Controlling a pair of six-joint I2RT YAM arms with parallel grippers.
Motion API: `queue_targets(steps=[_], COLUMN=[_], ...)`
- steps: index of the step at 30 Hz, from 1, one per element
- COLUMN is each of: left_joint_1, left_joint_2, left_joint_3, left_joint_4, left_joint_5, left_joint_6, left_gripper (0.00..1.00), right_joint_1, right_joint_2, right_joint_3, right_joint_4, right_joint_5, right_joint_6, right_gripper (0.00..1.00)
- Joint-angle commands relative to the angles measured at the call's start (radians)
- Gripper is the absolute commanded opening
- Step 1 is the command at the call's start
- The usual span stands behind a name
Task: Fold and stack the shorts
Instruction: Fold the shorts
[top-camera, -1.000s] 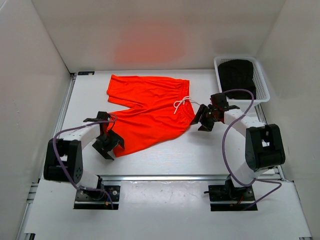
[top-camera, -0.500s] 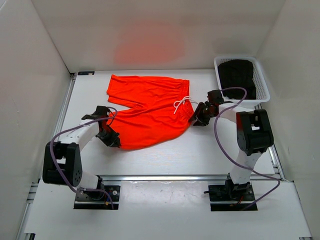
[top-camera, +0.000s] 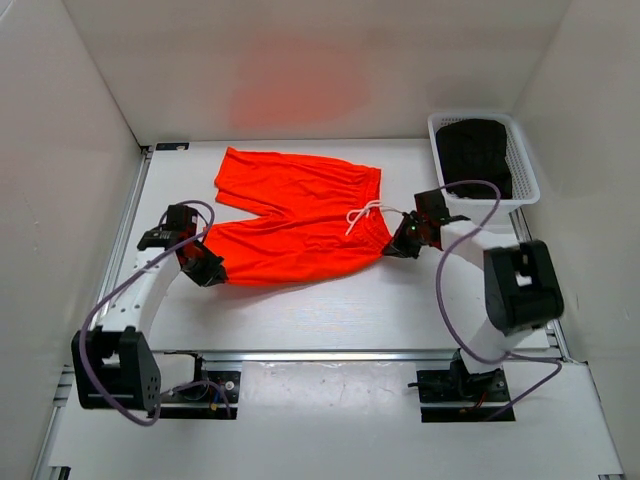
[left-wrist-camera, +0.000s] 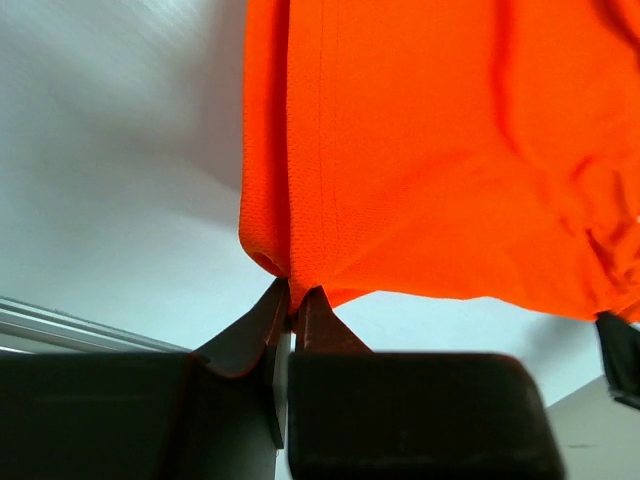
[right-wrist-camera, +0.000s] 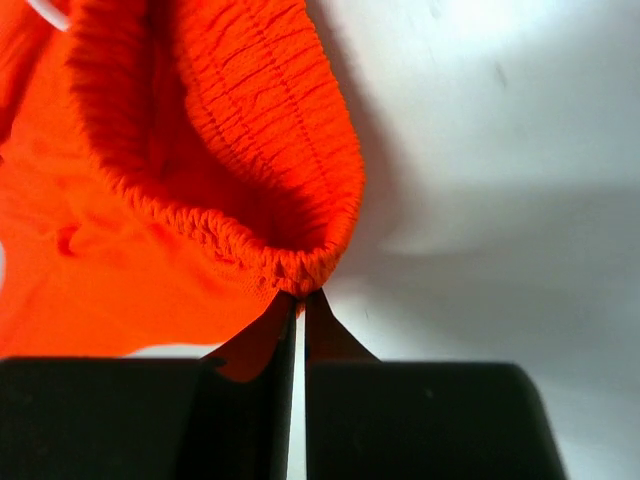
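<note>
The shorts (top-camera: 295, 215) hem (left-wrist-camera: 268, 235) sits in left jaws, waistband (right-wrist-camera: 270, 130) in right jaws.

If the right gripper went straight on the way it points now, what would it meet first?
The shorts: the right gripper is shut on their elastic waistband, so going on would push straight into that orange fabric. Beyond it, depth is unclear.
</note>
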Motion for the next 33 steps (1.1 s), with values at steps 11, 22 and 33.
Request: queue_targets(steps=[11,22,33], left_joint_1=[-0.024,-0.047,-0.118], left_joint_2=[-0.391,-0.036,0.588], left_joint_3=[-0.009,0.439,1.084], left_joint_4=[-0.222,-0.138,-0.096], left_joint_5=[0.001,-0.044,-0.105], left_joint_6=[-0.041,0.082,0.159], left_gripper=[0.10,0.10,0.10], right_joint_1=[0.010,0.020,-0.028], right_joint_2=[-0.767,-0.919,-0.482], right_joint_3=[-0.325,-0.165,0.078], right_joint_4=[-0.460,-0.766,-0.573], right_joint_5=[0.192,0.298,0.454], right_joint_6=[-0.004,0.054,-0.018], right_gripper=[0.00,0.00,0.00])
